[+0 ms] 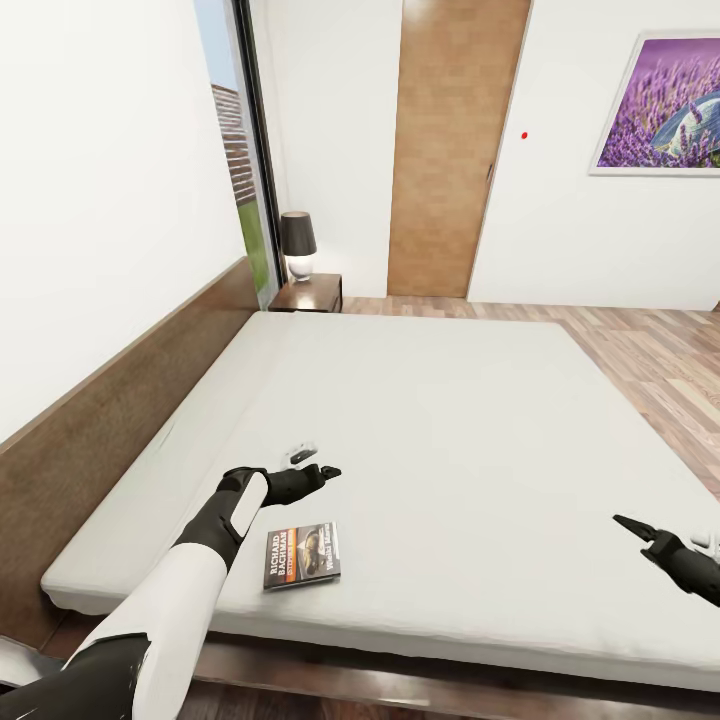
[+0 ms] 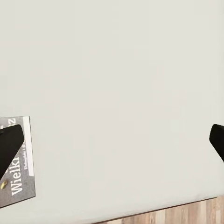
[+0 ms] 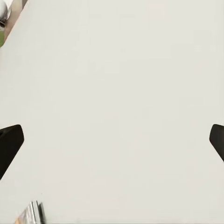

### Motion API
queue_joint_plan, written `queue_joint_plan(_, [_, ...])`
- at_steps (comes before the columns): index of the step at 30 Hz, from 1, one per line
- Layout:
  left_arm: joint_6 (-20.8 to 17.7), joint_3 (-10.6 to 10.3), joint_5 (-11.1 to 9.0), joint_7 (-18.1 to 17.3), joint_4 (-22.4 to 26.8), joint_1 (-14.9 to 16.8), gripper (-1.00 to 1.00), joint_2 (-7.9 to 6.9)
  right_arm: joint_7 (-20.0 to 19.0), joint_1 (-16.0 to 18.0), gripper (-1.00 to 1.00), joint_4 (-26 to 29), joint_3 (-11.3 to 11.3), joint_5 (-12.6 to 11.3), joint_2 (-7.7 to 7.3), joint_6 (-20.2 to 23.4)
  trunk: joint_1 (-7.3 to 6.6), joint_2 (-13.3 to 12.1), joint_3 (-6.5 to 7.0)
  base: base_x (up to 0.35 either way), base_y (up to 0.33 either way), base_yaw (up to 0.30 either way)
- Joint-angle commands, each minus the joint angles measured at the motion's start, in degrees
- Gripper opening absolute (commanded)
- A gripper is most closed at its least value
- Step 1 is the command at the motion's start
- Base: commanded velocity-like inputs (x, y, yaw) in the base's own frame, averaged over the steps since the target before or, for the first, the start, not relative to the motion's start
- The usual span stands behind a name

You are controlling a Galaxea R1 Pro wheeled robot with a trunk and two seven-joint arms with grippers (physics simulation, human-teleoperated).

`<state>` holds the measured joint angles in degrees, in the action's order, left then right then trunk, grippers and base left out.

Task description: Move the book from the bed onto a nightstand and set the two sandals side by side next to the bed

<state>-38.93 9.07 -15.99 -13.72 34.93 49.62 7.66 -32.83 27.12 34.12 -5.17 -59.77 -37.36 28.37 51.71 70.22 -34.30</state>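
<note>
Book (image 1: 302, 556) is lying flat on the bed (image 1: 450, 420), cover up, close to the near edge of the mattress and toward the headboard (image 1: 110, 430) side. Orange band and white "Richard Bachman" lettering are reading clearly in the head view; nothing is touching the book. In the left wrist view a corner of the cover (image 2: 18, 163) is showing beside one dark fingertip (image 2: 9, 144), with white lettering on grey. A sliver of the book (image 3: 31, 213) is also showing at the frame edge of the right wrist view.

Left tool (image 1: 318, 470) is hovering over the mattress just beyond the book, apart from it, arm reaching out from the near edge. Its fingers are standing spread wide, with bare mattress between them in the wrist view. Right tool (image 1: 640, 532) is hanging above the mattress well apart from the book, toward the foot side of the bed; its fingertips (image 3: 9, 144) are likewise spread wide, gripping nothing.

Nightstand (image 1: 312, 293) is standing at the far corner of the bed beside the headboard, carrying a lamp (image 1: 298, 243) with a dark shade. A tall window (image 1: 240, 150) is sitting just beside it, a wooden door (image 1: 450, 150) further along the wall, and a purple picture (image 1: 662, 100) on the white wall. Wood-plank floor (image 1: 660, 350) is showing past the foot side of the bed.
</note>
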Motion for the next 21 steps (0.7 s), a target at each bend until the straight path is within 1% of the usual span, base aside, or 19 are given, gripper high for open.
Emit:
queue_joint_plan(1, [-0.44,0.42,0.0,-0.17,0.05,0.04,1.0,0.08,-0.03,0.04,1.0,-0.02,-0.18,-0.36,0.0,2.08,0.0,0.03,-0.05,0.0,0.0,0.0])
queue_joint_plan(2, [-0.44,0.42,0.0,-0.17,0.05,0.04,1.0,0.08,-0.03,0.04,1.0,-0.02,-0.22,-0.38,0.0,2.96,0.0,0.03,-0.05,0.0,0.0,0.0])
queue_joint_plan(4, [-0.44,0.42,0.0,-0.17,0.05,0.04,1.0,0.08,-0.1,0.04,1.0,0.24,-0.57,-0.42,-0.04,7.24,0.0,0.03,-0.05,0.0,0.0,0.0])
queue_joint_plan(6, [-0.44,0.42,-0.01,-0.17,0.05,0.04,1.0,0.08,-0.07,0.04,1.0,0.41,-0.69,-0.43,-0.03,8.84,0.0,0.03,-0.05,0.0,0.0,0.0])
queue_joint_plan(9, [-0.44,0.42,-0.01,-0.17,0.05,0.04,1.0,0.08,0.02,0.04,1.0,0.62,-0.71,-0.36,0.02,9.5,0.0,0.03,-0.05,0.0,0.0,0.0])
queue_joint_plan(21, [-0.44,0.42,-0.01,-0.17,0.05,0.04,1.0,0.08,0.14,0.04,1.0,0.98,-0.72,-0.17,0.06,9.34,0.0,0.03,-0.04,0.0,0.0,0.0])
